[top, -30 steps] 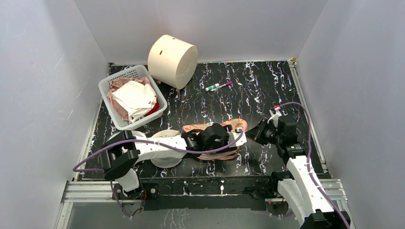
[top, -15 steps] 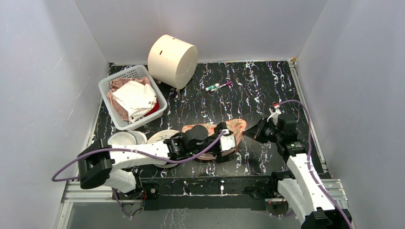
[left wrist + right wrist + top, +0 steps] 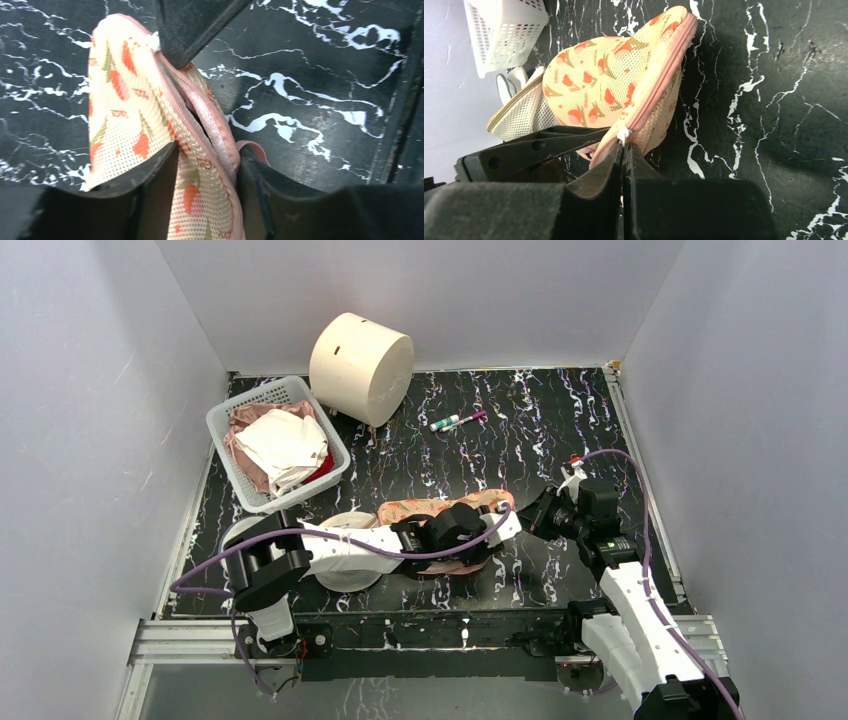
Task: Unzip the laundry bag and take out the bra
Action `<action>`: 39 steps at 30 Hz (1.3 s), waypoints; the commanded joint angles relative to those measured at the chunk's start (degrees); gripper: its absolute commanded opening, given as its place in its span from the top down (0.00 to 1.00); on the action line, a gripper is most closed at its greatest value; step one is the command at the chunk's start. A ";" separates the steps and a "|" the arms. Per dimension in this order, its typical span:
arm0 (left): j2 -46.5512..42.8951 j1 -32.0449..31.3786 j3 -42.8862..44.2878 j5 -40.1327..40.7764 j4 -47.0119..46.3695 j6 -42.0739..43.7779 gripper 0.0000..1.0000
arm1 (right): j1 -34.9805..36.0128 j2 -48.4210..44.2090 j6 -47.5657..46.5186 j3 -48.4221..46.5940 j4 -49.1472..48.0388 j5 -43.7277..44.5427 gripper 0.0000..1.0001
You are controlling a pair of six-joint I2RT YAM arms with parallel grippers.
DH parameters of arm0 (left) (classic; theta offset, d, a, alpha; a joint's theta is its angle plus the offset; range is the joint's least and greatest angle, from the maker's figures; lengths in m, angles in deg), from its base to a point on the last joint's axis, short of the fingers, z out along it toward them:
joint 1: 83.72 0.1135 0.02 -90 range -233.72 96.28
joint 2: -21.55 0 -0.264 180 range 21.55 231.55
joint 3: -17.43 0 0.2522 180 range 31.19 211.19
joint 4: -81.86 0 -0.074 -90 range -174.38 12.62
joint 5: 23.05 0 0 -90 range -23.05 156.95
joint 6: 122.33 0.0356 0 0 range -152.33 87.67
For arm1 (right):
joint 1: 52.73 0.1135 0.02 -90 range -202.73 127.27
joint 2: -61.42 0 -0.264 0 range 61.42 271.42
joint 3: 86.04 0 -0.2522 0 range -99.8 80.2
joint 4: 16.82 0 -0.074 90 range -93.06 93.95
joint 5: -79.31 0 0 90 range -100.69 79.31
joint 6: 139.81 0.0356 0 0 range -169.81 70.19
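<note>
The laundry bag (image 3: 614, 85) sat near the front middle of the black marbled table (image 3: 450, 455), partly under the left arm, and was tipped up on its edge rather than lying flat. Its skin was a pale peach-yellow mesh with a fine honeycomb weave, scattered with red-orange petal shapes and dull green leaves. A glossy pink trim (image 3: 664, 75) ran along its curved edge beside the zip. In the left wrist view a narrow dark gap showed next to that trim.

The right gripper (image 3: 625, 147) had its jaws pressed together, pinching the small white zip pull (image 3: 623, 134) at the bag's right end. The left gripper (image 3: 207, 165) straddled the same edge further along. Its fingers (image 3: 150, 190) were on both sides of the bag, still closing on it. A pink loop strap (image 3: 252, 147) poked out just beside one of them.

Tiny reddish lettering sat among the motifs, too small to read.
</note>
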 commanded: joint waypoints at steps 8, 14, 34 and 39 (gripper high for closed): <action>1.63 3.55 1.48 7.32 0.13 5.27 0.75 | 0.31 -1.68 -0.90 1.93 -5.28 5.56 1.00; 1.41 4.07 3.23 4.89 2.78 5.86 0.75 | 0.32 0.93 -1.62 3.12 -7.74 1.16 1.00; -4.32 4.06 1.17 -6.13 2.15 3.94 0.53 | 9.11 2.30 2.09 2.72 -10.20 -0.28 1.00; -4.57 3.98 1.27 -6.64 2.58 4.75 0.69 | 13.29 3.12 3.59 2.41 -11.65 2.28 1.00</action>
